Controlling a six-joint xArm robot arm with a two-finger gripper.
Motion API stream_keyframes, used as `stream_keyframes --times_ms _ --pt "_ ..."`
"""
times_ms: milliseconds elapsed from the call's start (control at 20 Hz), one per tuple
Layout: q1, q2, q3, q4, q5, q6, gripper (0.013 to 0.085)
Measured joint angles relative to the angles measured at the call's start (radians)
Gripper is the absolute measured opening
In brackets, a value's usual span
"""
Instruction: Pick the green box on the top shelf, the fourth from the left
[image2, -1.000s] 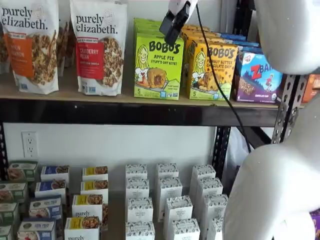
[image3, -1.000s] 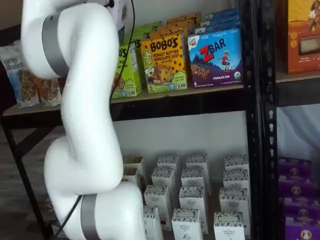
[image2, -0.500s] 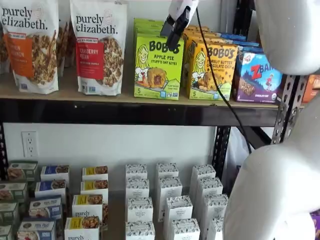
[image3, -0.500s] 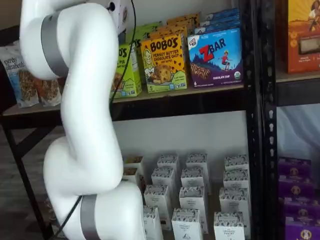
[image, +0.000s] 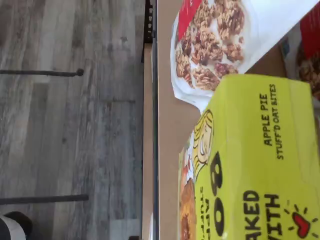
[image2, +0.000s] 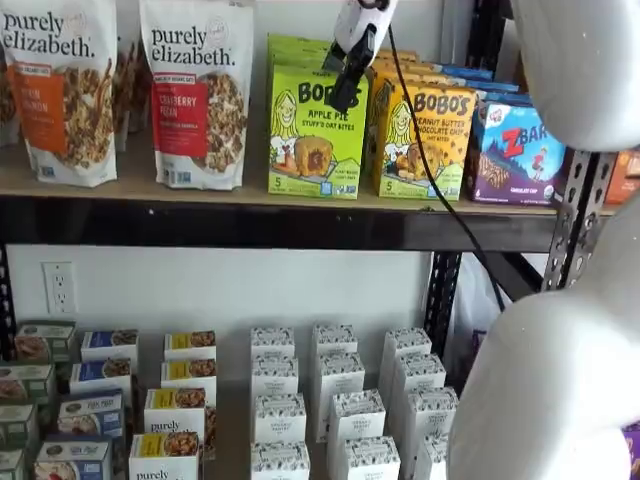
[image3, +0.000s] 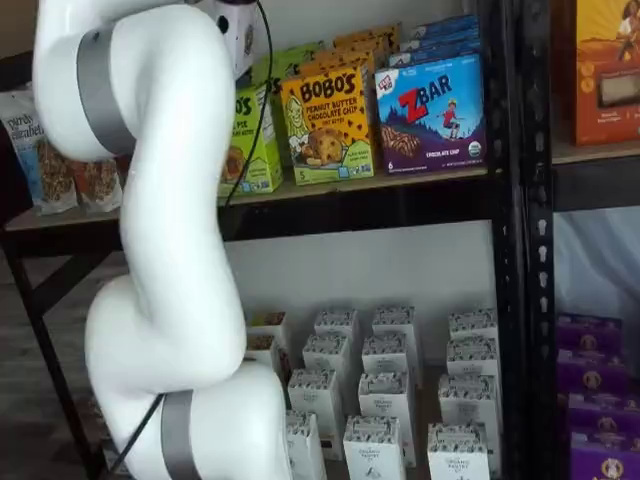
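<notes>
The green box (image2: 312, 140) is a lime-green Bobo's Apple Pie carton standing upright on the top shelf (image2: 140, 186), a tan board with a black front beam. In a shelf view my gripper (image2: 341, 98) hangs in front of the box's upper right corner, black fingers angled down and seen side-on, with no gap showing. The wrist view shows the box's top and front (image: 260, 150) close up, on the shelf board (image: 170, 115). In a shelf view the arm covers most of the box (image3: 255, 140), and the fingers are hidden there.
A cranberry pecan granola bag (image2: 198, 95) stands left of the green box. The yellow-orange Bobo's peanut butter box (image2: 424, 140) and the blue ZBar box (image2: 515, 150) stand right of it. Small cartons (image2: 330, 400) fill the lower shelf. My white arm (image3: 160, 250) stands before the shelves.
The gripper has moved a little down and in toward the green box's upper right corner. The boxes have not moved.
</notes>
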Motion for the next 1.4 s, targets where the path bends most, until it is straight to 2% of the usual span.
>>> stream_keyframes --times_ms 650,900,1000,1050,1100,1250,1300,1400 --pt "0.023 -0.017 0.050 -0.069 -0.055 0.008 0.0850" --pt "0.024 -0.018 0.059 -0.077 -0.058 0.006 0.0850" --pt "0.023 -0.020 0.063 -0.073 -0.059 0.004 0.0770" --pt "0.022 -0.020 0.064 -0.072 -0.058 0.003 0.0770" --pt "0.021 -0.020 0.064 -0.070 -0.057 0.003 0.0730" --pt "0.019 -0.021 0.065 -0.063 -0.056 0.001 0.0690" --pt "0.018 -0.021 0.063 -0.062 -0.053 0.001 0.0650" --pt "0.018 -0.015 0.053 -0.061 -0.040 0.001 0.0650"
